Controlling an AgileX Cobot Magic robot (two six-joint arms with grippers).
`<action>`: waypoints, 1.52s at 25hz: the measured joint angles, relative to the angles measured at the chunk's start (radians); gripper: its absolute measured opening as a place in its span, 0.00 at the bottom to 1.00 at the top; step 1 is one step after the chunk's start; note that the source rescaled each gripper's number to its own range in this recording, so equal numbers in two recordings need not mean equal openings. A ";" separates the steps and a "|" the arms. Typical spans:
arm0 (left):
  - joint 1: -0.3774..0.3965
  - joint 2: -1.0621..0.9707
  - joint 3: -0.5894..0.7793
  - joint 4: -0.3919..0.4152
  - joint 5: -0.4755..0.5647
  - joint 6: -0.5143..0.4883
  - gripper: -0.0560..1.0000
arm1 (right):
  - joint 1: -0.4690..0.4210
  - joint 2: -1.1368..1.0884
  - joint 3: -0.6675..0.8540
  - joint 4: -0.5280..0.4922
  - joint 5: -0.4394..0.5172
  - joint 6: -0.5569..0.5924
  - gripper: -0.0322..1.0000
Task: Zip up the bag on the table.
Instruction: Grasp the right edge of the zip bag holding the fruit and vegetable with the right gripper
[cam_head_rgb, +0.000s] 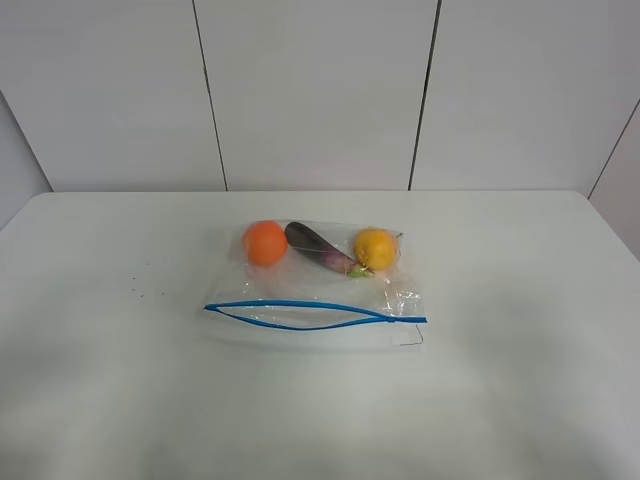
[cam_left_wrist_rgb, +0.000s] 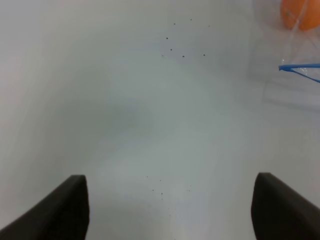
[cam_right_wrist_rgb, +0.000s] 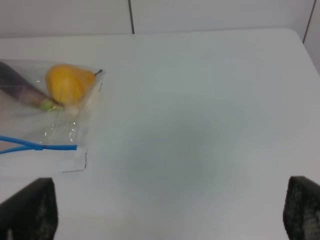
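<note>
**White tabletop, bag mouth mostly unsealed, both arms standing off**

White tabletop (cam_head_rgb: 120, 400) against plain grey-white wall panels. The bag (cam_head_rgb: 320, 285) lies flat near the middle, with its blue zip strip (cam_head_rgb: 300, 304) along the near edge. Contents sit at the far side: orange fruit (cam_head_rgb: 265, 243), dark purple vegetable (cam_head_rgb: 315, 247), yellow fruit (cam_head_rgb: 375, 248).

Zip state: the two blue tracks bow apart over most of the length and meet at the left corner. They run as one line only for a short stretch at the right end. Slider tab: cannot tell whether there is one.

Step in hand, as I judge it: approach and get set on the zip. Nothing is sealed beyond that right-hand stretch.

Doing it well:
- Start where the tracks already mate, at the right end, and work leftward, so that the seal grows from a good join.
- Anchor the left corner with the other arm. The film looks light and crinkly and would likely drag along otherwise.
- Press both tracks together squarely. A pinch on one track alone would skate off.
- Stay on the strip, clear of the produce.

Left fingers (cam_left_wrist_rgb: 60, 210): spread wide, holding nothing, over bare tabletop, with the bag's left corner well off to one side.
Right fingers (cam_right_wrist_rgb: 35, 207): spread wide, holding nothing, high above the table and well away from the bag.
</note>
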 joint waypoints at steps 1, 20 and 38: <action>0.000 0.000 0.000 0.000 0.000 0.000 1.00 | 0.000 0.000 0.000 0.000 0.000 0.000 1.00; 0.000 0.000 0.000 0.000 0.000 0.000 1.00 | 0.000 0.548 -0.175 0.026 0.000 0.000 1.00; 0.000 0.000 0.000 0.000 0.000 0.000 1.00 | 0.000 1.559 -0.372 0.490 -0.285 -0.327 1.00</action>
